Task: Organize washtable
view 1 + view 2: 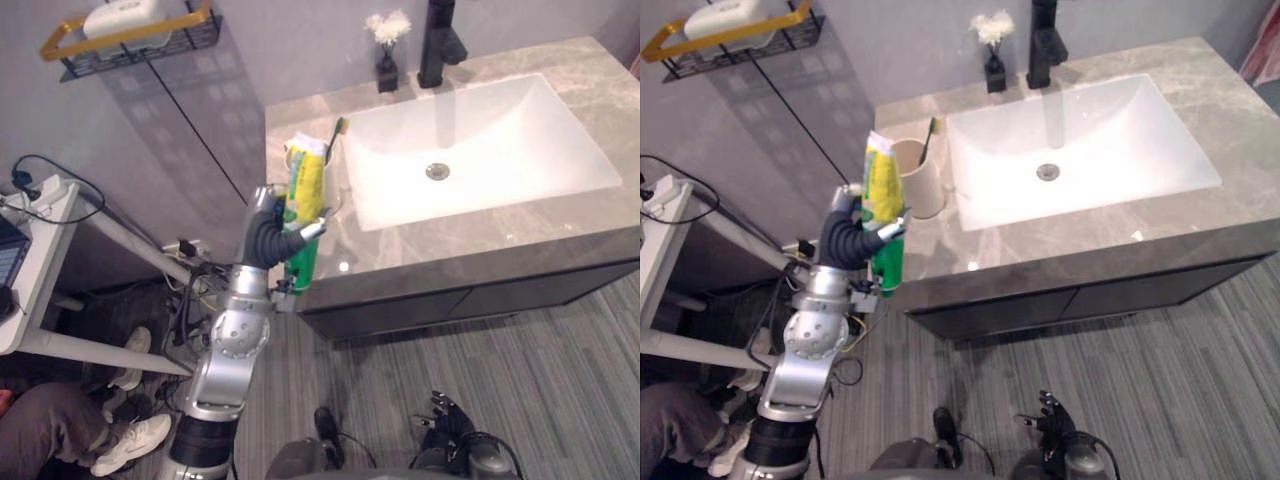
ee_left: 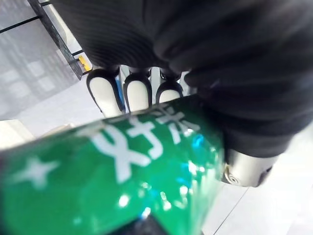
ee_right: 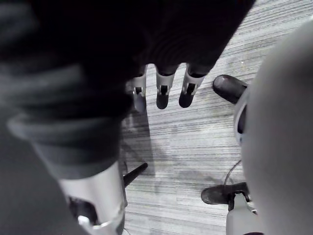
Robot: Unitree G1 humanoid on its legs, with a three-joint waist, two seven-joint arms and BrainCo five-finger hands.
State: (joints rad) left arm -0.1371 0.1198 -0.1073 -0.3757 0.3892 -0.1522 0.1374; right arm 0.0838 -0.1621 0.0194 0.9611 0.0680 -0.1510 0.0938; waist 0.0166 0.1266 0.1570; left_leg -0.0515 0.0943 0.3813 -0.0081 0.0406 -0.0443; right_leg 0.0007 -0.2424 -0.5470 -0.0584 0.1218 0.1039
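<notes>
- A black wire shelf (image 1: 130,35) with a yellow rail hangs on the wall at the far left. A white block (image 1: 125,15) lies in it, up off the wet desk.
- A person's legs and shoes (image 1: 130,435) show low on the left, well apart from the work.
- The left hand (image 1: 850,240) is lifted up by the left end of the desk (image 1: 470,230). Its fingers and thumb are curled tight round the toothpaste tube (image 1: 883,195).
- The tube is green and yellow. It is off the desk and stands almost upright in the hand, just beside the cup (image 1: 920,180). Held this way, it looks ready to go down into the cup, end first.
- The cup stands near the left edge of the desk with a toothbrush (image 1: 339,130) in it. It seems to be the home for tooth things.
- A small vase (image 1: 387,65) of white flowers and the black tap (image 1: 440,40) stand at the back, out of the way.
- The right hand (image 1: 450,415) hangs low over the floor. Its fingers (image 3: 164,93) are loose and hold nothing.
- The white sink (image 1: 480,140) sits in the desk on the right.
</notes>
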